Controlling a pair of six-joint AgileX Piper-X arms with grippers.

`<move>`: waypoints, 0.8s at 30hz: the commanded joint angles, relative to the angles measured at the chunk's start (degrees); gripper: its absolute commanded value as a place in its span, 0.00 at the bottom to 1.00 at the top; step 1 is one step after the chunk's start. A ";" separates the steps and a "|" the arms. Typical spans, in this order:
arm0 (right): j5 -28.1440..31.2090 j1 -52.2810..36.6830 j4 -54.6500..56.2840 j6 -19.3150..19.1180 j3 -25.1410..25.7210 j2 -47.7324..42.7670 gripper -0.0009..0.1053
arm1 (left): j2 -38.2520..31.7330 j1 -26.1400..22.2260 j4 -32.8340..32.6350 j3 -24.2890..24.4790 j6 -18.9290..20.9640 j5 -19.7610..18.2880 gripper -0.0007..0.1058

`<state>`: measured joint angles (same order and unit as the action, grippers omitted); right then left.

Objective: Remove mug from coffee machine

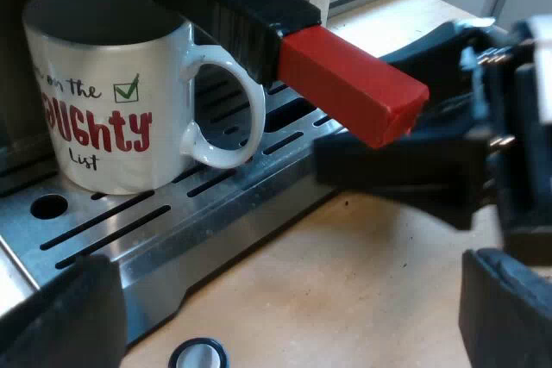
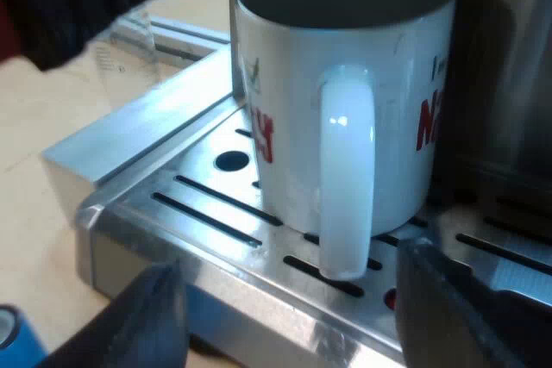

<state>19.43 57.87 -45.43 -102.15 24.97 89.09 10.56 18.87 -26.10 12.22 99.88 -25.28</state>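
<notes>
Right gripper (image 2: 293, 308): fingers (image 2: 440, 316) apart, empty, mug (image 2: 388, 75) handle (image 2: 348, 178) ahead.
Left gripper (image 1: 289, 316): fingers (image 1: 69, 316) apart, empty.
Tip: handle is pinched firmly, then lifted level.

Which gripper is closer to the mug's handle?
The right gripper, lined up on the white handle of the mug; the left gripper sits farther off.

Mug (image 1: 103, 109): red lettering wrapped round the wall, and you could read only part of it. Holder's handle (image 1: 241, 15): dark length ran past the edge; its metal end was hidden from you. Small black-rimmed ring (image 1: 197, 354) on the table (image 1: 362, 299): cut off, unidentifiable. Blue object (image 2: 15, 338) beside the drip tray (image 2: 129, 183): mostly cut off.
</notes>
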 commanded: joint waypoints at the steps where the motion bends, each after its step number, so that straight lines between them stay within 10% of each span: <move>1: 1.29 -0.37 -2.51 0.31 1.68 2.74 0.52 | -0.02 0.28 0.70 0.13 0.08 -0.21 0.75; 24: -0.12 -5.92 2.09 5.84 12.38 9.49 0.52 | -0.02 0.28 0.70 0.13 0.08 -0.21 0.75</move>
<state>20.26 52.23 -43.64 -96.00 36.75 98.91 10.56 18.87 -26.10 12.22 99.88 -25.28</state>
